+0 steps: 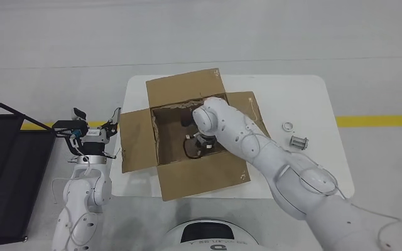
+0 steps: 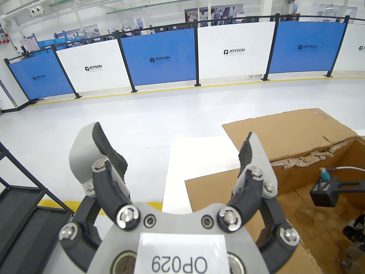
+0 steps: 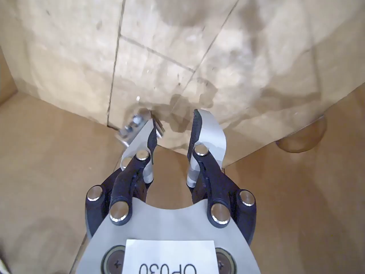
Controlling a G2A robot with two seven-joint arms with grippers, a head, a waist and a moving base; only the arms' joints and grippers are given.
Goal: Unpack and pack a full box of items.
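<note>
**Right fingers down in the box, left fingers wide open beside it**

One box stands on the table with all four flaps folded out. Two metal parts lie on the table, well apart from the box on the right arm's side: a ring and, near it, a short cylinder.

The right gripper is down inside the box, close to the floor where it meets a wall. Its fingers are parted by a narrow gap with nothing between them. One small metal bracket lies just beside one finger; I cannot tell whether they touch.

The left gripper hangs off the table's edge, beside the box's outer flap. Its fingers are spread wide and hold nothing.

In the top view, the dark things in the box by the right arm are its own gripper and wrist camera.
</note>
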